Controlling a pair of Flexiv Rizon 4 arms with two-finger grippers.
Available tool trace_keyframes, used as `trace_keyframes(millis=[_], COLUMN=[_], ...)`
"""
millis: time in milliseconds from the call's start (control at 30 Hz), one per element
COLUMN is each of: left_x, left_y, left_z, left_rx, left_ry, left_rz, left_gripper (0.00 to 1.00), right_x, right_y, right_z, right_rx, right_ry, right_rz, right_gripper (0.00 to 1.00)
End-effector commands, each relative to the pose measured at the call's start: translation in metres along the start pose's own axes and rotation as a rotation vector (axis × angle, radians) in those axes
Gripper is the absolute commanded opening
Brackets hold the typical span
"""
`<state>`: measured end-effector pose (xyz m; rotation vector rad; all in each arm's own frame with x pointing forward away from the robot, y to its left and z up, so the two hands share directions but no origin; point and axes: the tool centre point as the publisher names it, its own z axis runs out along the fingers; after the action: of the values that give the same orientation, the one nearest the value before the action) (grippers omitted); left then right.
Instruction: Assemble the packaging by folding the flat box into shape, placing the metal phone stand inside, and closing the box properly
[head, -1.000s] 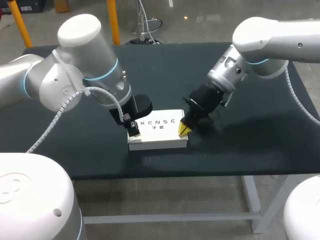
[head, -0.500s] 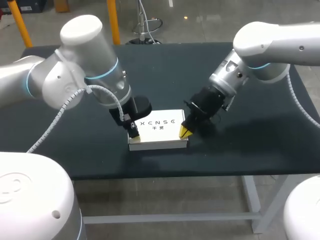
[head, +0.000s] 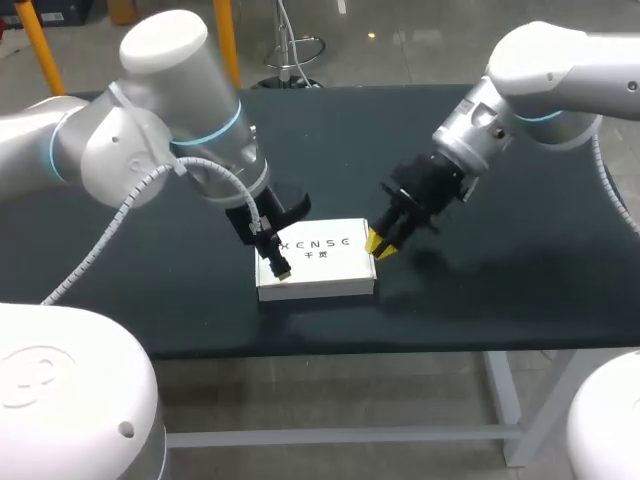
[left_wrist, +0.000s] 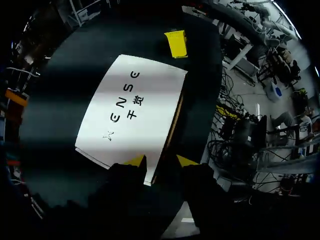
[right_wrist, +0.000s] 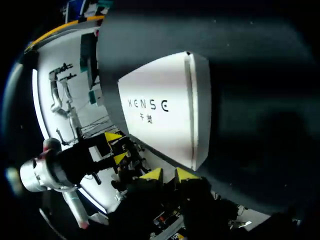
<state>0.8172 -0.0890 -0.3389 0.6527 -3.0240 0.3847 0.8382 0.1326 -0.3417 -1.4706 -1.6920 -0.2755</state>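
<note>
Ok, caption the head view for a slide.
Closed white box on the dark table, left end effector over its left end, right end effector by its right end.

Left arm (head: 150, 130): enters from the left side, elbow joint raised high, forearm sloping down and inward toward the middle. Wrist pitched steeply. Left pincer (head: 283, 270): pointing down and slightly forward, low. Its two yellow-tipped fingers (left_wrist: 136, 160) stand apart with a clear gap between them, gripping nothing.

Right arm (head: 545, 70): enters from the right side, upper joint high, forearm sloping down and inward to the left. Right pincer (head: 379, 244): angled down toward the left one, the two well apart and not touching
</note>
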Motion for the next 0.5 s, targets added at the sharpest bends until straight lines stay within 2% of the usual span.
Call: trace_keyframes(millis=[33,67,167,267,300,367,500], left_x=[0.012,0.014,0.024,0.034,0.037,0.042,0.042], left_y=[-0.012,-0.013,-0.02,-0.023,-0.022,-0.022,-0.022], left_z=[-0.013,-0.015,-0.017,-0.018,-0.017,-0.015,-0.015], left_rx=[-0.045,-0.052,-0.07,-0.071,-0.066,-0.077,-0.077], left_ry=[0.001,0.012,0.034,0.081,0.094,0.084,0.084], left_rz=[-0.084,-0.122,-0.229,-0.276,-0.256,-0.312,-0.312], left_gripper=[1.0,1.0,1.0,1.0,1.0,1.0,1.0], right_x=[0.002,0.002,0.001,-0.003,-0.004,-0.007,-0.007], right_y=[-0.022,-0.024,-0.03,-0.038,-0.042,-0.047,-0.047], right_z=[-0.024,-0.028,-0.043,-0.056,-0.059,-0.068,-0.068], right_rx=[-0.103,-0.117,-0.168,-0.243,-0.288,-0.408,-0.408], right_ry=[-0.017,-0.022,-0.038,-0.082,-0.087,-0.062,-0.062], right_rz=[-0.057,-0.076,-0.134,-0.218,-0.239,-0.236,-0.236], right_gripper=[0.96,1.0,1.0,1.0,1.0,1.0,1.0])
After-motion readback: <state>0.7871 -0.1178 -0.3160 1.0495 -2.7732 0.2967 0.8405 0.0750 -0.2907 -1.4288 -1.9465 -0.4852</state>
